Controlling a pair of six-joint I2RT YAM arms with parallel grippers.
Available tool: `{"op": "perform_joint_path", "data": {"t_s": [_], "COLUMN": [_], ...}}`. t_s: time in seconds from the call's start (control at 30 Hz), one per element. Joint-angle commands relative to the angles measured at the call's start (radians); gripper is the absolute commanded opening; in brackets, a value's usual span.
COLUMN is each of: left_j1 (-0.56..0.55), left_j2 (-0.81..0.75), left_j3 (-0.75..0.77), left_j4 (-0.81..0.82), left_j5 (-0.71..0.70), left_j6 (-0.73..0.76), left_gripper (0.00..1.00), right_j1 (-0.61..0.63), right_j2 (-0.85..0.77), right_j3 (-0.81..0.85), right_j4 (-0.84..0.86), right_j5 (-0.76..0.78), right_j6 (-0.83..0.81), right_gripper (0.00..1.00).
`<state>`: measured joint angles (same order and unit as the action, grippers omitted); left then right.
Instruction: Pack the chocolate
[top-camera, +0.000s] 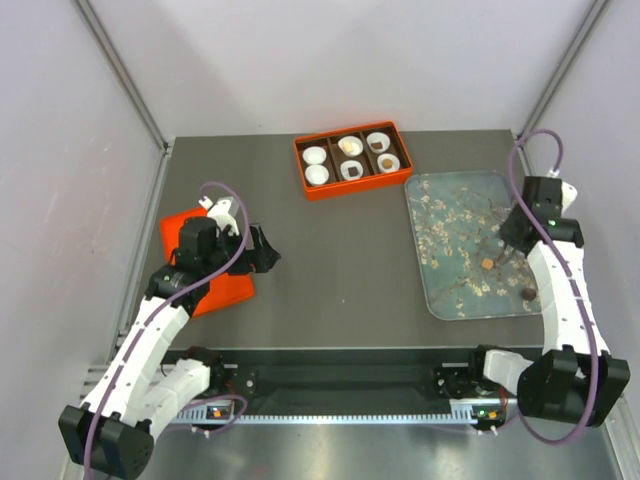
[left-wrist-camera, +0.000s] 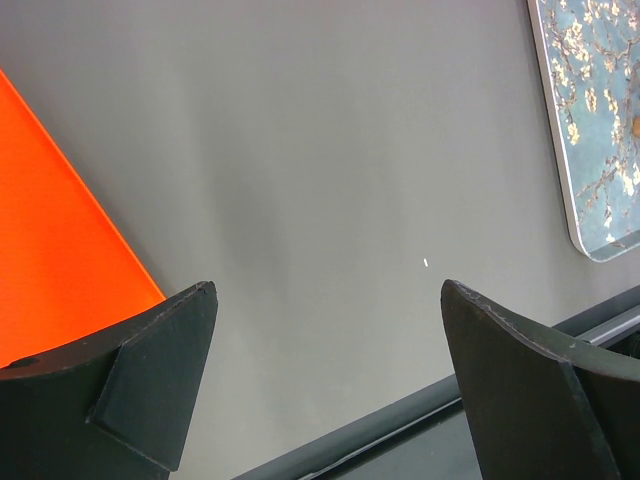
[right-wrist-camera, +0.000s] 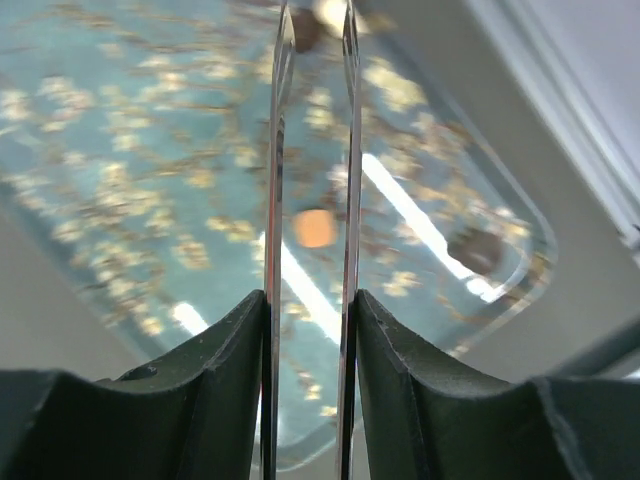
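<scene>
A tan chocolate (top-camera: 487, 264) and a dark chocolate (top-camera: 527, 294) lie on the grey-blue blossom tray (top-camera: 440, 200). My right gripper (top-camera: 507, 243) hangs over them, shut on thin metal tongs (right-wrist-camera: 279, 150). In the right wrist view the tan chocolate (right-wrist-camera: 316, 228) shows in the gap between the two blades, on the tray (right-wrist-camera: 120, 180) below. The dark chocolate (right-wrist-camera: 477, 250) lies to its right. The right gripper (right-wrist-camera: 312, 295) presses the blades from both sides. My left gripper (top-camera: 262, 250) (left-wrist-camera: 330, 290) stands wide open over bare table, holding nothing.
An orange box (top-camera: 352, 186) at the back holds white paper cups, several with a chocolate inside, two at the left (top-camera: 314, 155) without one. Its flat orange lid (top-camera: 205, 260) (left-wrist-camera: 60, 230) lies under the left arm. The tray's corner (left-wrist-camera: 590, 120) shows at right.
</scene>
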<state>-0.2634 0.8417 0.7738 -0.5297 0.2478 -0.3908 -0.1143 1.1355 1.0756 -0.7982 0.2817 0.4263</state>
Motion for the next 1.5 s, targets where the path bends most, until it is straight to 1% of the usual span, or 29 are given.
{"op": "perform_joint_path", "data": {"t_s": [0.0,0.13,0.37,0.53,0.67,0.77,1.07,1.47], "left_j1": [0.001,0.001,0.001,0.000,-0.005,-0.011,-0.013,-0.016], "left_j2": [-0.012,-0.013,-0.019,-0.016,-0.018,-0.018,-0.021,-0.015], "left_j3": [-0.010,-0.010,-0.010,-0.007,-0.004,-0.002,0.001,0.001], "left_j4": [0.053,0.053,0.046,0.045,0.045,0.043,0.040,0.037], "left_j5": [0.021,0.019,0.010,0.016,0.019,0.016,0.010,0.007], "left_j6": [0.009,0.009,0.009,0.009,0.010,0.010,0.010,0.010], "left_gripper": [0.98,0.98,0.98,0.98,0.98,0.98,0.98,0.98], "right_j1": [-0.083,-0.133,-0.159,-0.186,-0.189,-0.189,-0.189,-0.189], "right_j2": [-0.040,-0.016,0.090,0.095,0.107,0.112,0.148,0.214], "right_j3": [-0.019,-0.016,0.023,0.006,0.007,-0.002,-0.019,-0.052], "right_j4": [-0.015,0.022,0.057,0.100,0.129,0.168,0.215,0.249], "right_j5": [-0.029,-0.056,-0.061,-0.059,-0.064,-0.101,-0.130,-0.082], "right_j6": [-0.043,-0.057,-0.061,-0.092,-0.101,-0.119,-0.143,-0.175], "right_gripper": [0.39,0.41,0.42,0.42,0.41,0.41,0.42,0.41]}}
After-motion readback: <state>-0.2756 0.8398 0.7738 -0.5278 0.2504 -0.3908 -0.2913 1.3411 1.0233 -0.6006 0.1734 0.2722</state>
